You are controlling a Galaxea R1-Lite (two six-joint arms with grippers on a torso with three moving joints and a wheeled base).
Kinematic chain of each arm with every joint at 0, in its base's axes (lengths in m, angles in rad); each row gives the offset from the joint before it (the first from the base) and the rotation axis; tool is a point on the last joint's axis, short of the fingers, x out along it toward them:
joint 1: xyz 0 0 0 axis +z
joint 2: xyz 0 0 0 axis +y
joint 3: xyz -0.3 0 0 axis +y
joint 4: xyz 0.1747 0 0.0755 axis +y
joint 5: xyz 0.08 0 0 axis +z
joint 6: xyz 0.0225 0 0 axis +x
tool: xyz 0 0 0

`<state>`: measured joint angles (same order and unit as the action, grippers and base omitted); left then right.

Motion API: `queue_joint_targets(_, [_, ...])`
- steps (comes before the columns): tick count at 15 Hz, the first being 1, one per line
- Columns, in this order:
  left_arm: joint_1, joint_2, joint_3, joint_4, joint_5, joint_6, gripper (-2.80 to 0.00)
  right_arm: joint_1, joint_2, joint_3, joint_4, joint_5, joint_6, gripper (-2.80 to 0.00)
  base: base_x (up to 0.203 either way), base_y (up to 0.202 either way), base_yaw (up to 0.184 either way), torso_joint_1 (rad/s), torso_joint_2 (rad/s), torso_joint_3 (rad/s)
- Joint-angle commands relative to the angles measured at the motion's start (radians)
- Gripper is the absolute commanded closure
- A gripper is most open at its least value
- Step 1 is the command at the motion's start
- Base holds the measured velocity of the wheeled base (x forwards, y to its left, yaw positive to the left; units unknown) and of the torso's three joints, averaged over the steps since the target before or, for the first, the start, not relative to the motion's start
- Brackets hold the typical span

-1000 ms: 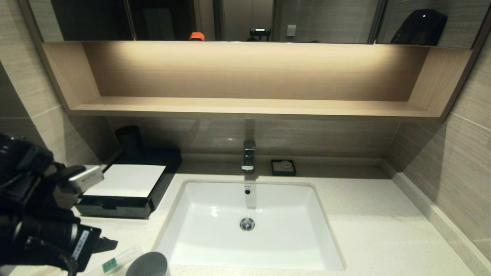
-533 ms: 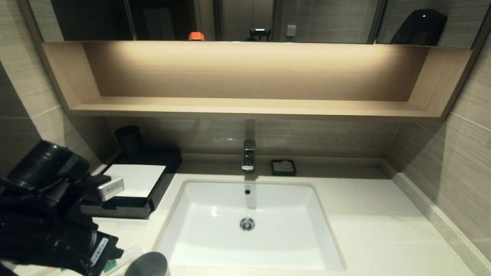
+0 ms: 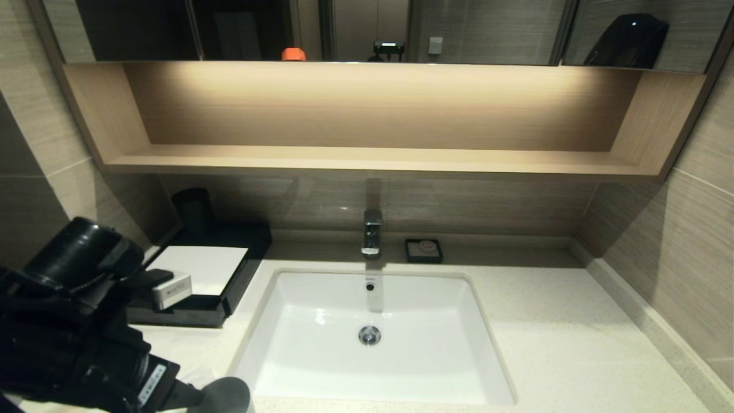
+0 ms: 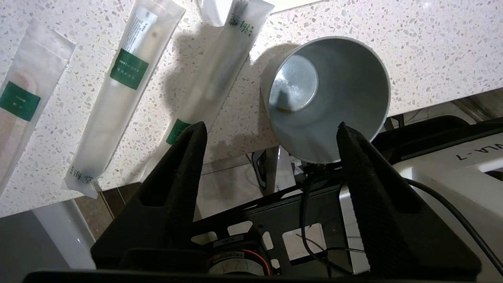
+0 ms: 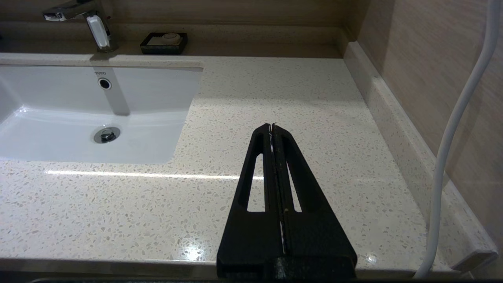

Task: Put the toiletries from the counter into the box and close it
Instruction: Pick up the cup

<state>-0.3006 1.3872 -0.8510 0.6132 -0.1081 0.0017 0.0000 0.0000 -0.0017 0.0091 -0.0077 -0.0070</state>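
Observation:
Several toiletries in whitish wrap lie near the counter's (image 3: 550, 344) front edge: one packet (image 4: 17, 102), a second (image 4: 125, 74) and a third (image 4: 212, 82), each with a green label. My left gripper (image 4: 269, 125) is open and empty above that edge, between the third packet and the grey cup (image 4: 326, 94). In the head view my left arm (image 3: 74, 332) hides the packets. The box (image 3: 195, 269), dark with a white top, stands left of the sink (image 3: 373, 321), its front partly hidden by the arm. My right gripper (image 5: 272, 125) is shut and empty over the counter (image 5: 275, 86) right of the sink.
The grey cup (image 3: 226, 396) stands at the front edge left of the sink. A faucet (image 3: 371, 232) and a black soap dish (image 3: 423, 250) sit behind the sink. A black cylinder (image 3: 192, 209) stands behind the box. A wooden shelf (image 3: 373, 158) hangs above.
My left arm has turned a little above the counter's front edge by the cup. It now covers the green-labelled packet that showed before. The right arm has not moved.

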Motion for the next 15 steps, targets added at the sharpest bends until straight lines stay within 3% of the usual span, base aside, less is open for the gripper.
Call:
queue_joint_targets(1, [-0.002,0.003,0.007,0.004,-0.001,0.000,-2.80,0.000,0.000,0.000,0.000,0.000,-0.001,0.00,0.000,0.000,0.000,0.000,0.00,0.000])
queue_joint_targets(15, [-0.011,0.108,0.014,0.013,-0.001,-0.006,-2.80,0.000,0.000,0.000,0.000,0.000,-0.001,0.00,0.000,0.000,0.000,0.000,0.00,0.000])
